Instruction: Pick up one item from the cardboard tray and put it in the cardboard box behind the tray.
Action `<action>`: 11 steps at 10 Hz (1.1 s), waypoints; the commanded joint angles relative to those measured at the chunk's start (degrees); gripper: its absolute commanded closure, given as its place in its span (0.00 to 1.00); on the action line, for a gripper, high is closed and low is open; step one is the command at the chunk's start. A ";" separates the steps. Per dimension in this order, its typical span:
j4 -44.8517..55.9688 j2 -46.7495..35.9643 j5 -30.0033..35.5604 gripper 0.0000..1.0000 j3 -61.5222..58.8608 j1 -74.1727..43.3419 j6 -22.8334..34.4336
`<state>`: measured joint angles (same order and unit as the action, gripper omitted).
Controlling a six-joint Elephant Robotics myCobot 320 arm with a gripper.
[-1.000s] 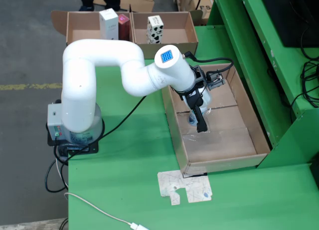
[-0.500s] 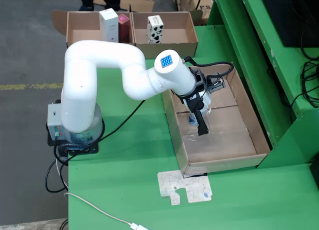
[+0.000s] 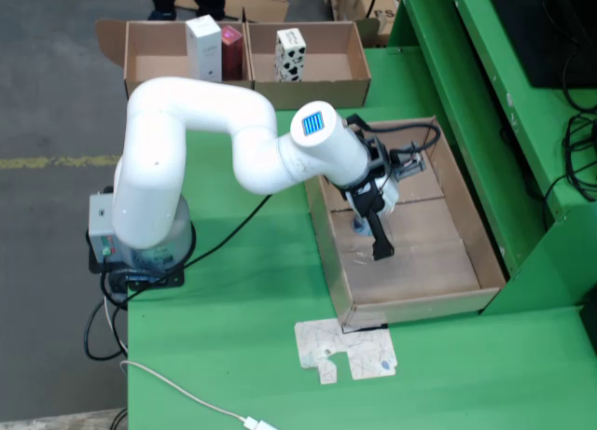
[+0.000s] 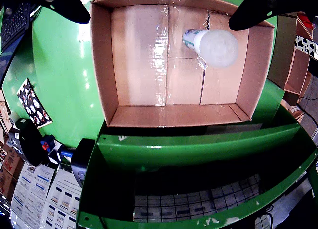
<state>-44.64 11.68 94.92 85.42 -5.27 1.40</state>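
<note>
In the fixed view, the cardboard tray (image 3: 410,227) serves as the landmark: it lies on the green bench (image 3: 233,355), and the white arm (image 3: 215,141) reaches into it from its base at the tray's left. The pincer (image 3: 371,227) hangs inside the tray, toward its left wall, with one dark finger (image 3: 381,239) pointing down at the tray floor. A small bluish object shows just beside the finger on the left, largely hidden by the pincer body; from this view it cannot be told whether the pincer is spread or pinching. Behind the tray stand two cardboard boxes (image 3: 247,62) side by side; upright in them are a white carton (image 3: 204,48), a pink carton (image 3: 231,51) and a black-spotted white carton (image 3: 290,54). In front of the tray, a flattened printed card piece (image 3: 347,350) lies on the bench. In the pincer-mounted view, the tray (image 4: 102,65) fills the upper half of the picture. A white-capped bottle (image 4: 211,44) stands on the tray floor, near the tray's upper right corner as this view shows it, seen from above. The two dark fingers (image 4: 258,8) appear at the upper left and upper right corners of the picture, spread wide apart, neither touching the bottle; the pincer holds nothing. Below the tray, the green bench frame (image 4: 198,149) is visible.
</note>
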 commanded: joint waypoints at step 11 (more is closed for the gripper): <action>-9.77 -4.43 -5.69 0.00 8.01 8.52 -4.26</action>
<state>-52.73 8.96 90.08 93.95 1.66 -1.93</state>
